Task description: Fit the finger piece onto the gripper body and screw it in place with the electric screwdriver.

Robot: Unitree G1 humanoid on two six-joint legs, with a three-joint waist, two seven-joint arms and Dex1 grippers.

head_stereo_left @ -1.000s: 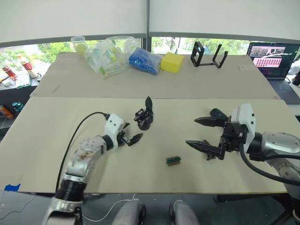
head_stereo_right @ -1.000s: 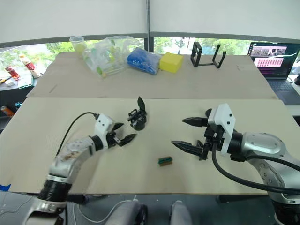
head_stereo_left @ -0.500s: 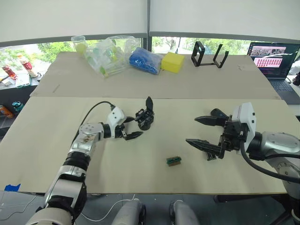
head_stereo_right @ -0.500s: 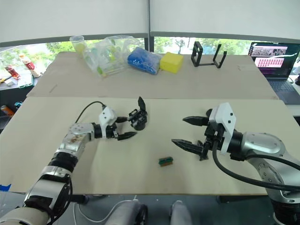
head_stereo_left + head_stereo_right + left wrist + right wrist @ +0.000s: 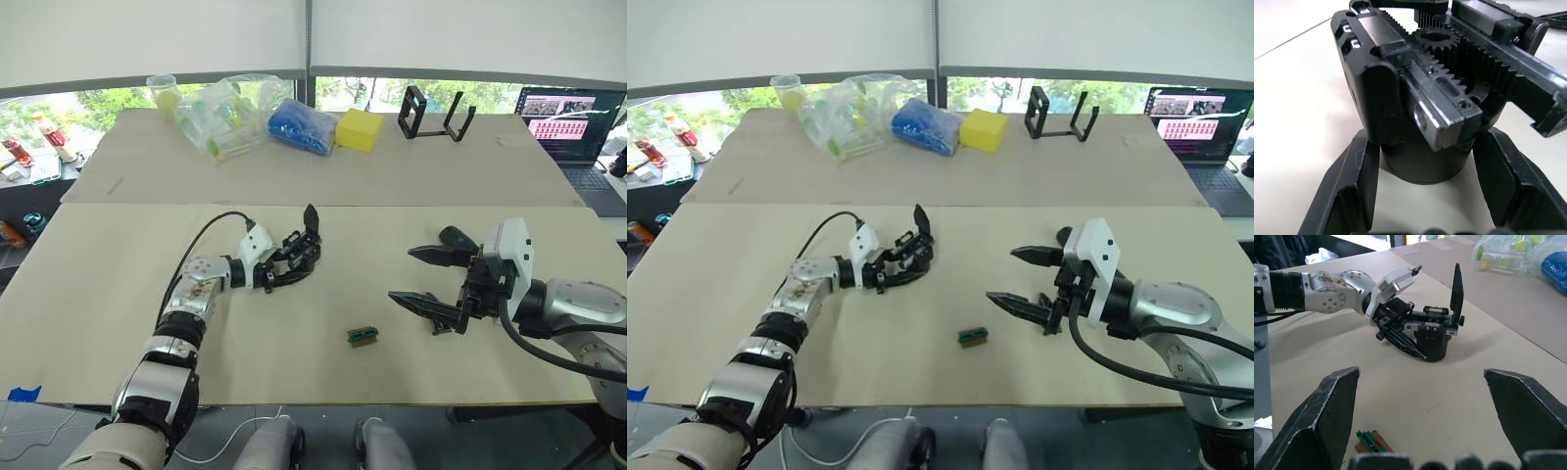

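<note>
The gripper body (image 5: 302, 251) stands on the near table, its one pointed finger sticking up. My left gripper (image 5: 290, 266) is half open, with a finger on each side of the body's round base (image 5: 1422, 164) and no clear gap at either finger. My right gripper (image 5: 402, 274) is open and hovers to the right with nothing between its fingers. A black rounded end (image 5: 454, 236) behind the right hand looks like the electric screwdriver, which the hand mostly hides. The finger piece is hidden or out of view.
A small green-and-brown block (image 5: 362, 335) lies near the front edge between the arms. On the back table are a clear plastic bag (image 5: 230, 113), a blue bag (image 5: 299, 127), a yellow block (image 5: 360, 129) and a black stand (image 5: 436, 113). A laptop (image 5: 573, 122) sits at the far right.
My left gripper has moved right and away from me to the gripper body and now straddles its base. The right arm has not moved.
</note>
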